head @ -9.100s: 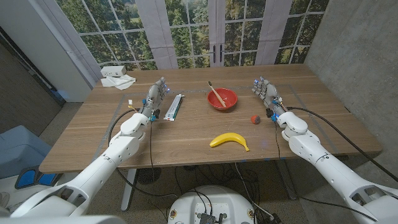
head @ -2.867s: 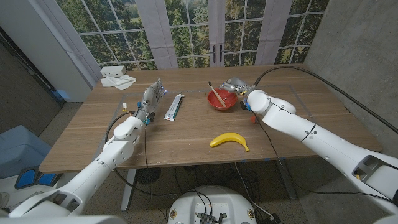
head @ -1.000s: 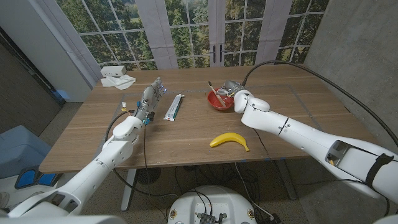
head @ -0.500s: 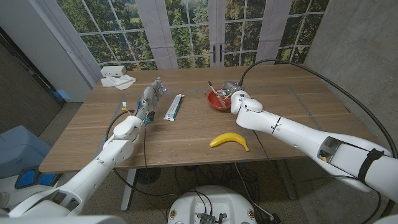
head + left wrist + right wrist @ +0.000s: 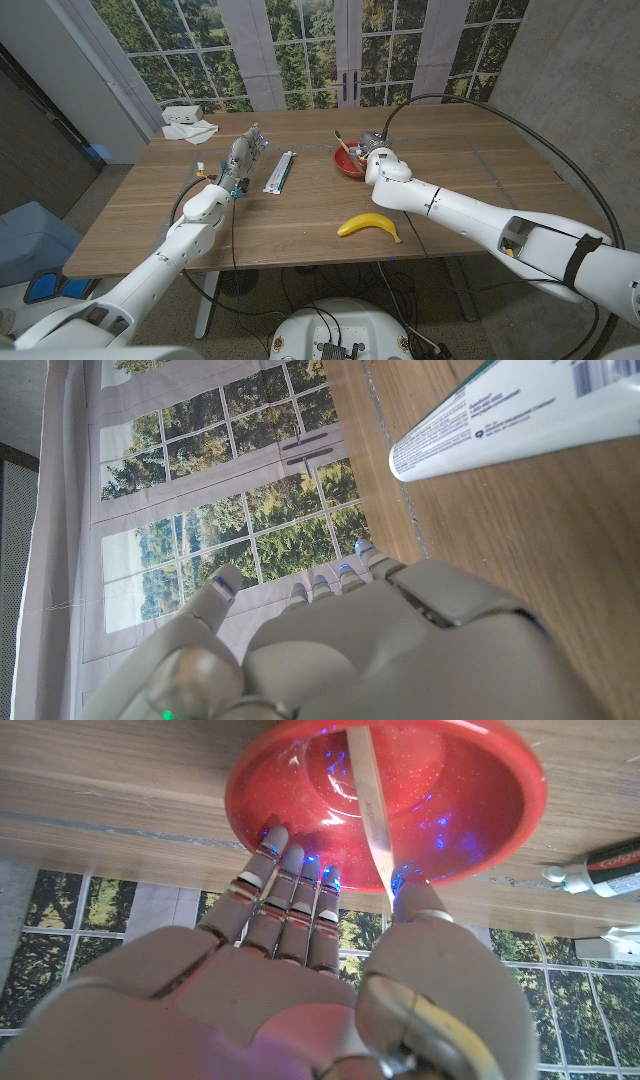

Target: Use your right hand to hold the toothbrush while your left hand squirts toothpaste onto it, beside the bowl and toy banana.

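Reaching over the red bowl (image 5: 351, 160), the right hand (image 5: 372, 143) is sitting at its far-right rim; fingers are extended and slightly apart, holding nothing as far as the right wrist view shows, thumb tip just beside the toothbrush (image 5: 370, 805) handle; whether it is touching is unclear. Toothbrush is lying in the bowl, long axis slanting, brush end (image 5: 338, 134) sticking up and out over the far rim away from the robot, handle end running down into the bowl toward the hand. Toothpaste tube (image 5: 279, 171) is lying flat on the wooden table (image 5: 300, 215) just right of the left hand (image 5: 245, 155), long axis pointing away from the robot, slightly tilted; left hand is standing beside it, fingers straight and apart, gripping nothing. Left wrist view is showing the tube's printed white end (image 5: 500, 420) close to the hand, apart from it; right wrist view is showing the tube's cap end (image 5: 595, 870) beyond the bowl. Toy banana (image 5: 368, 226) is lying near the robot, below the right forearm.
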Robot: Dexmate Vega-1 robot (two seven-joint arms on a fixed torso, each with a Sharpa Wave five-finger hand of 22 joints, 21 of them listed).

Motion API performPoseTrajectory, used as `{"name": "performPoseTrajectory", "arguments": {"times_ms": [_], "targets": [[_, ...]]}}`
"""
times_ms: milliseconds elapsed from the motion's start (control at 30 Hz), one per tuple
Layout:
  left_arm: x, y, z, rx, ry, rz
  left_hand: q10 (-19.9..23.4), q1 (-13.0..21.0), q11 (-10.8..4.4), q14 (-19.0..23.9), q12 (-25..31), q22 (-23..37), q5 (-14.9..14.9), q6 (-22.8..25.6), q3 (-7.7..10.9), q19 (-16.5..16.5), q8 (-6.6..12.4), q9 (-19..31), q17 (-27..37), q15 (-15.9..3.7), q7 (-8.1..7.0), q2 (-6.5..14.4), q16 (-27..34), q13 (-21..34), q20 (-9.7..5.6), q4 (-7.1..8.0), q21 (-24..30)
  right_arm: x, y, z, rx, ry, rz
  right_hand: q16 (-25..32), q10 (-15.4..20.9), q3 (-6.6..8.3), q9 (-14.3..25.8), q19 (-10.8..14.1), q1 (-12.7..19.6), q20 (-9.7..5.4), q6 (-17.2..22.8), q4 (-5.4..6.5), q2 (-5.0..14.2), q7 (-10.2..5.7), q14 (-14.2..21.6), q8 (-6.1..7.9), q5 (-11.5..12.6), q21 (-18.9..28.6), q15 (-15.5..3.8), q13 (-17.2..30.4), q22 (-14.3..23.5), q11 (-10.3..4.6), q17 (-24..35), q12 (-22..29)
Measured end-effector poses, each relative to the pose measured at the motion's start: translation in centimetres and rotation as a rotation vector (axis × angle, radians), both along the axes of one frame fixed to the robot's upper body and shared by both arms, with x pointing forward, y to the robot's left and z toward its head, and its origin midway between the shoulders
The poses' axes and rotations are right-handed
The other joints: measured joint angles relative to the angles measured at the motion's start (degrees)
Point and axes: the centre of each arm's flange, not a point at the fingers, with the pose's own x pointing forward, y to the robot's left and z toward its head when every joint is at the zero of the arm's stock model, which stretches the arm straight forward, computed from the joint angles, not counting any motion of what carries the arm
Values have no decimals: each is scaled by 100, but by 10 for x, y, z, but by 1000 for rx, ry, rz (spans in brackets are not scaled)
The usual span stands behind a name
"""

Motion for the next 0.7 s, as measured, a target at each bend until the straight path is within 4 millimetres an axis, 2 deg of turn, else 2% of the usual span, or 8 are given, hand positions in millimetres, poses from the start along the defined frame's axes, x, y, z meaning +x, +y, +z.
{"name": "performPoseTrajectory", "arguments": {"times_ms": [300, 500, 567, 633, 700], "targets": [[-1, 0, 1, 1, -3, 2, 0, 0, 0, 0, 0, 0, 0, 0, 0, 21, 0, 0, 0, 0, 0, 0, 0, 0, 21, 0, 0, 6, 5, -3, -31, 25, -19, 48, 63, -77, 0, 0, -75, 0, 72, 10, -75, -9, 12, 0, -55, 0, 13, 29, 0, 19, 49, 25], [-1, 0, 1, 1, -3, 2, 0, 0, 0, 0, 0, 0, 0, 0, 0, 20, 0, 0, 1, 0, 0, 0, 0, 0, 21, 0, 0, 9, 7, -5, -47, 36, -22, 192, 258, -115, 0, -1, -73, 0, 238, 20, -73, -95, 122, 44, -55, 45, 0, 97, 27, -113, 156, 124], [-1, 0, 1, 1, -4, 3, 0, 0, 0, 0, 0, 0, 0, 0, 0, 20, 0, 0, 1, 0, 0, 0, 0, 0, 21, 0, 0, 10, 8, -6, -54, 38, -24, 227, 310, -138, -1, -1, 26, 0, 263, -3, 24, -120, 175, 65, -55, 45, 9, 115, 27, -123, 199, 144], [-1, 0, 1, 1, -4, 3, 0, 0, 0, 0, 0, 0, 0, 0, 0, 20, 0, 0, 1, 0, 0, 0, 0, 0, 21, 0, 0, 11, 9, -6, -59, 39, -24, 297, 391, -139, 0, 22, 142, -23, 373, -4, 5, -146, 195, 101, -55, 78, -11, 149, 27, -178, 265, 201], [-1, 1, 2, 1, -4, 3, 0, 0, 0, 0, 0, 0, 0, 0, 0, 20, 0, 0, 1, 0, 0, 0, 0, 0, 21, 0, 0, 12, 10, -7, -68, 39, -23, 377, 483, -162, -1, 21, 224, -24, 478, -27, 86, -213, 241, 129, -55, 88, -9, 190, 47, -196, 346, 248]]}}
